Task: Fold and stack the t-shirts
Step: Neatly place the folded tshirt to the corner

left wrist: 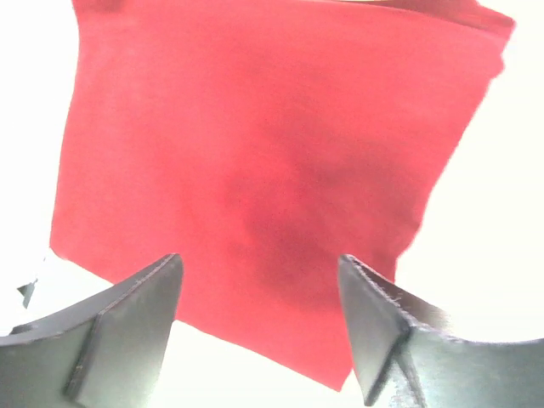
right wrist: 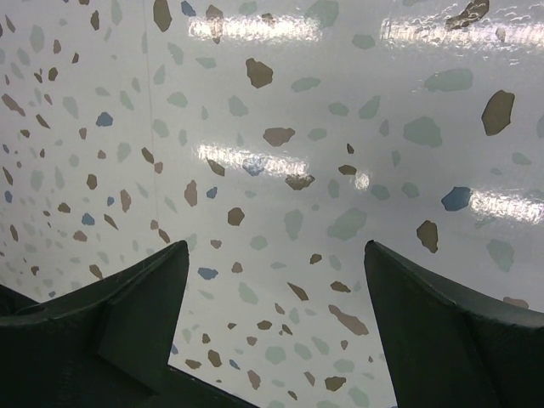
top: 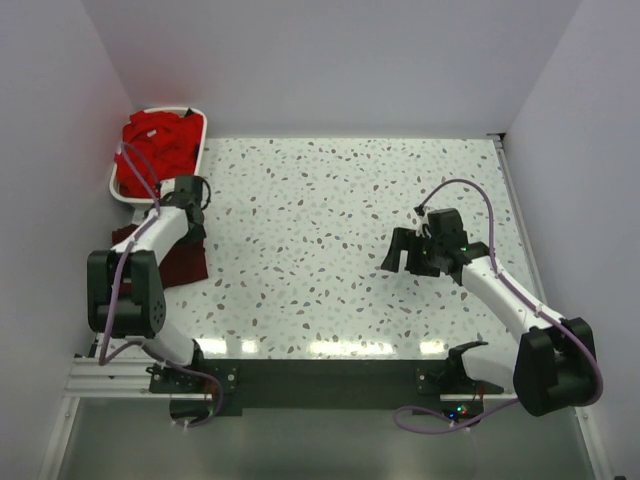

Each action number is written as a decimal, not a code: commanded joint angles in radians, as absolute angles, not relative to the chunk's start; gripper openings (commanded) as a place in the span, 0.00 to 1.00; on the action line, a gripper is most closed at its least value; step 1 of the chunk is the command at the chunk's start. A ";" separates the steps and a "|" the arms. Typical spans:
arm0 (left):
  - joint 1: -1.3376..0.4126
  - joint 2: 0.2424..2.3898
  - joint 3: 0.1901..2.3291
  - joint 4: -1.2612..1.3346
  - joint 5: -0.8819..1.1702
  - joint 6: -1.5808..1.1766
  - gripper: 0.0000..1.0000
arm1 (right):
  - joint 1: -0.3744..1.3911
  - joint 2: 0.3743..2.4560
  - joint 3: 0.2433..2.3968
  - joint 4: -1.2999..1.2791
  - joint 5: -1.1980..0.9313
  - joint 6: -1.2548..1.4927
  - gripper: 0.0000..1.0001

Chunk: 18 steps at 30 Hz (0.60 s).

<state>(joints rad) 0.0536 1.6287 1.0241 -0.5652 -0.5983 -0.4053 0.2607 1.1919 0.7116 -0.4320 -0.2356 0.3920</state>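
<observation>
The left end effector [left wrist: 259,263] is wide open and holds nothing. Its two dark fingers [left wrist: 127,323] stand well apart. Between and beyond them lies a flat cloth [left wrist: 255,144] with straight edges, spread on a pale surface. The fingers hang above its near edge, and do not touch it. In the left wrist view the cloth looks bright red, but the glare is strong, so it may be the maroon shirt.

From above, the left end effector [top: 192,205] sits at the far left of the tabletop [top: 330,200]. The maroon shirt [top: 180,262] lies flat just below it, partly under the arm. Just beyond it stands a white basket [top: 165,108] in the far left corner, heaped with crumpled red shirts [top: 160,140].

The right end effector [right wrist: 276,255] is also wide open and empty, with only speckled tabletop [right wrist: 297,127] showing between its fingers. From above, the right end effector [top: 405,252] hangs over the right half of the tabletop, well apart from every shirt.
</observation>
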 commanded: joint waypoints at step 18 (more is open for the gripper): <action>-0.155 1.617 0.871 -0.660 -0.457 -0.569 0.38 | 0.256 1.180 0.681 -0.380 -0.279 0.403 0.87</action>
<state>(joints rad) -0.1535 1.6192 0.8955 -0.6395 -0.4496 -0.5076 0.2607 1.1919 0.6949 -0.4236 -0.2562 0.3939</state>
